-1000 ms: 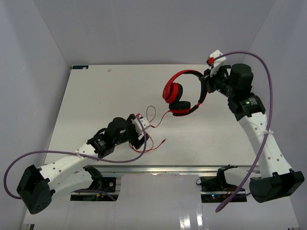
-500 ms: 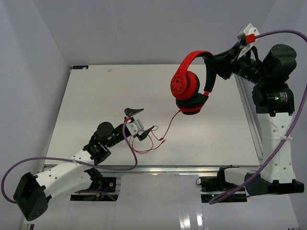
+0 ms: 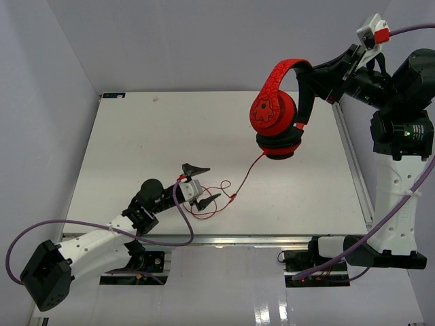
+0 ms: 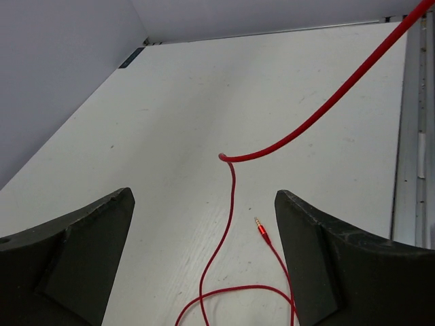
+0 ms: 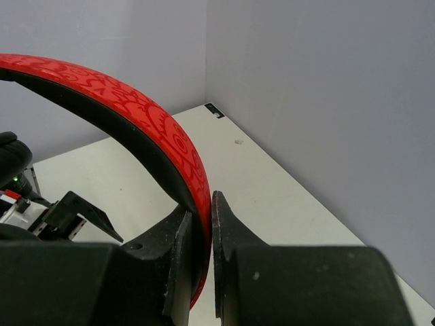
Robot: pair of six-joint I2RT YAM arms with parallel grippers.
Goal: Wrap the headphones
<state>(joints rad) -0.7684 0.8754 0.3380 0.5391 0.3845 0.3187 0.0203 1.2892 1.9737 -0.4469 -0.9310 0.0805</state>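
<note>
The headphones [image 3: 275, 112] are in the upper right of the overhead view, held up off the white desk [image 3: 136, 136]. The right fingers [image 3: 325, 76] are clamped tight on the patterned red headband [image 3: 285, 68] near its right end. In the right wrist view the two black fingers [image 5: 228, 238] press on either side of the band [image 5: 136, 115], which arcs away to the upper left, with the desk [image 5: 272, 190] far beneath. The two ear cups hang below the band, one red shell facing the camera and the other [image 3: 280, 146] lower, showing its black pad.

The thin red audio cable [image 3: 248, 175] drops from the lower cup, slants down and left to the desk and ends in loose loops near the front edge, at lower centre. Its plug [image 3: 233, 197] lies on the desk just right of the left arm's tip.

The left fingers [image 3: 196, 168] are spread wide and hold nothing. They sit well above the desk at lower centre, pointing right towards the loops. In the left wrist view both fingers [image 4: 75, 265] frame the cable [image 4: 306, 125], which comes in from the upper right corner, kinks at centre and runs down to a loop at the bottom edge. The plug [image 4: 262, 227] rests on the desk [image 4: 170, 102] between them, touching neither.

A thick purple cable [image 3: 88, 221] trails along the left arm.
</note>
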